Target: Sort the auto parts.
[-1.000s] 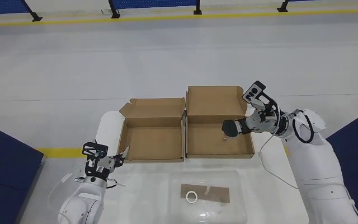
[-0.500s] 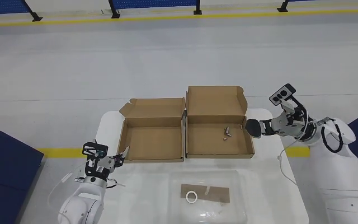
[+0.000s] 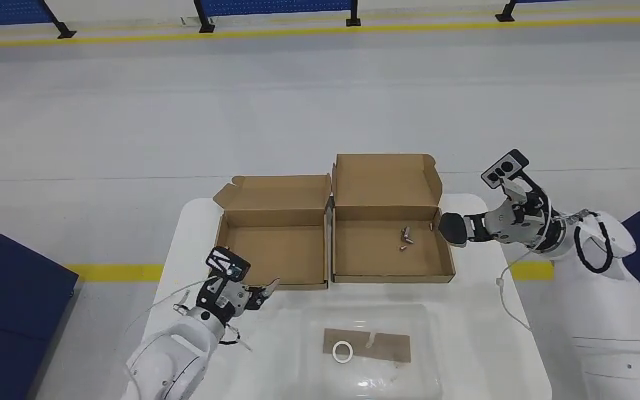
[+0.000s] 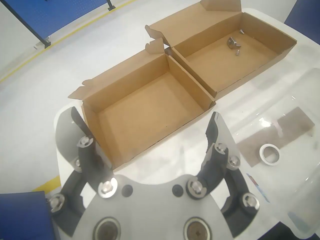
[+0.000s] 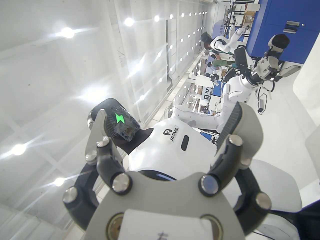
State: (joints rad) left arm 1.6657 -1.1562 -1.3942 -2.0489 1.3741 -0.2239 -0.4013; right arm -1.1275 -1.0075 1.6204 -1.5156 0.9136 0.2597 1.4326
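Two open cardboard boxes stand side by side. The left box [image 3: 272, 258] [image 4: 147, 106] holds nothing. Small metal parts [image 3: 405, 237] [image 4: 233, 43] lie in the right box [image 3: 370, 258] [image 4: 220, 63]. In front, a clear plastic tray [image 3: 425, 330] [image 4: 300, 81] holds a cardboard piece and a white ring [image 3: 343, 351] [image 4: 269, 152]. My left gripper [image 3: 258, 291] [image 4: 143, 113] hovers open over the table by the left box's near wall, left of the tray. My right gripper [image 5: 170, 109] is open with nothing in it, off the right box's right side, pointing up.
The white table [image 3: 490, 340] has bare room right of the tray and beside the boxes. Both box lids stand open at the back. A small pale piece [image 4: 278, 128] lies on the cardboard in the tray.
My left arm has swung right from the table's left edge to the left box's near corner. My right arm pulled back out of the right box, leaving the metal parts there.
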